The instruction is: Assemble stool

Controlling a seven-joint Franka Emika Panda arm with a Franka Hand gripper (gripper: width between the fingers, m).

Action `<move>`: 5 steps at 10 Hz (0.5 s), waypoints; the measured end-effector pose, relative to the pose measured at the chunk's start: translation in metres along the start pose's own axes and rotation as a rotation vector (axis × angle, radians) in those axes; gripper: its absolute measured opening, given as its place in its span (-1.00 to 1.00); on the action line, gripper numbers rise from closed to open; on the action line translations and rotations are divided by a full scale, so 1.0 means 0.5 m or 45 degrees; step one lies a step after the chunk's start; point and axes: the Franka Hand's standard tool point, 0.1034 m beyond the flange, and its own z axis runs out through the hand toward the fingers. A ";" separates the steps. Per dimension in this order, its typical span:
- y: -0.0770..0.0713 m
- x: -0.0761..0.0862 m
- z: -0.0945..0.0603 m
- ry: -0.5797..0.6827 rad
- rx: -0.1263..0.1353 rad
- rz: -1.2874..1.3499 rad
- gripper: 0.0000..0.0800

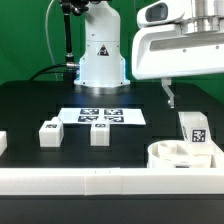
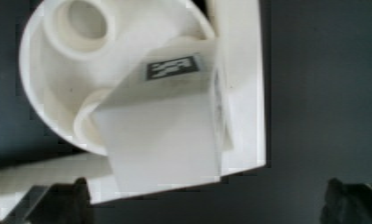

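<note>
The black table (image 1: pixel 30 100) filled most of the scene. The arm's white base (image 1: pixel 100 55) stood at its far side. A long white rail (image 1: pixel 90 182) ran along the near edge and turned a corner at the exterior view's right.

The seat (image 1: pixel 168 156) lay flat in that corner, close against the rail; whether it touched could not be told. The wrist view showed it from above as a thick round disc with a round hole (image 2: pixel 98 22) in it.

The marker board (image 1: pixel 100 115) lay flat mid-table, just in front of the base.

One leg (image 1: pixel 195 130) stood upright on the seat with its tag facing the camera; in the wrist view it rose toward the lens and covered part of the disc. Two more legs lay loose on the table in front of the board, well apart from the seat: one (image 1: pixel 50 132) toward the exterior view's left and one (image 1: pixel 98 133) near the middle.

The gripper (image 1: pixel 169 98) hung above the seat, clear of it and of the leg. Its jaws stood wide apart with nothing between them; the dark fingertips (image 2: pixel 58 203) showed at either side of the wrist view
</note>
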 end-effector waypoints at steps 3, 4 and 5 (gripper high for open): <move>-0.002 0.010 -0.007 -0.038 -0.017 -0.281 0.62; 0.000 0.011 -0.007 -0.039 -0.022 -0.369 0.62; 0.002 0.012 -0.007 -0.040 -0.023 -0.396 0.62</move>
